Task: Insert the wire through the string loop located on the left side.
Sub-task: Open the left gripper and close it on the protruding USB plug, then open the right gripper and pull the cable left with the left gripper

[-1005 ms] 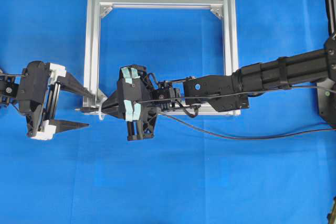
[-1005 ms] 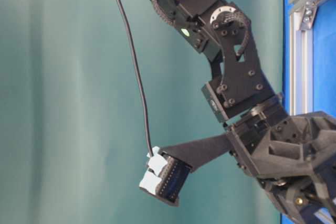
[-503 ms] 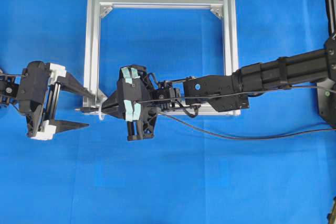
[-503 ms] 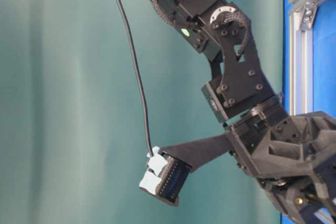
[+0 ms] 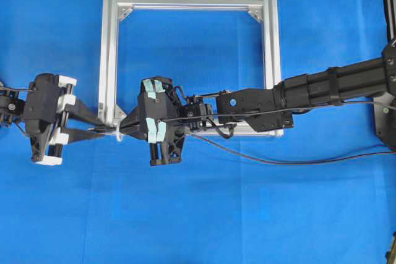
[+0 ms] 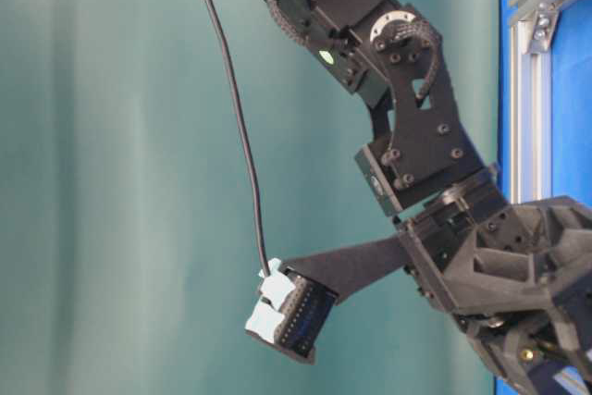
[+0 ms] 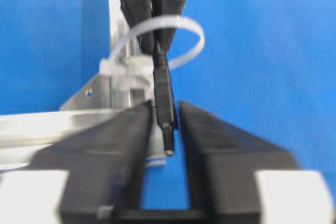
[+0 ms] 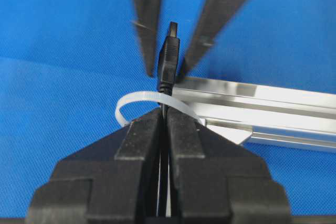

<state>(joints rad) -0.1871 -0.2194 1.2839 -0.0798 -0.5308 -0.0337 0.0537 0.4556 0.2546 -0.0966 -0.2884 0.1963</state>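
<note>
The wire trails over the blue mat to my right gripper, which is shut on it just behind the plug. In the right wrist view the gripper pinches the thin cable, and the dark plug sticks out past the whitish string loop. The cable runs through the string loop, which is tied to the silver frame at its lower left corner. My left gripper is closing on the plug from the left, one finger on each side. The string loop arches behind it.
The square aluminium frame lies flat on the blue mat, and the right arm reaches across its lower bar. The table-level view shows only arm links, a hanging black cable and a frame corner.
My left gripper's fingers, wide apart before, are closing on the plug. The right gripper and the wire have stayed where they were.
</note>
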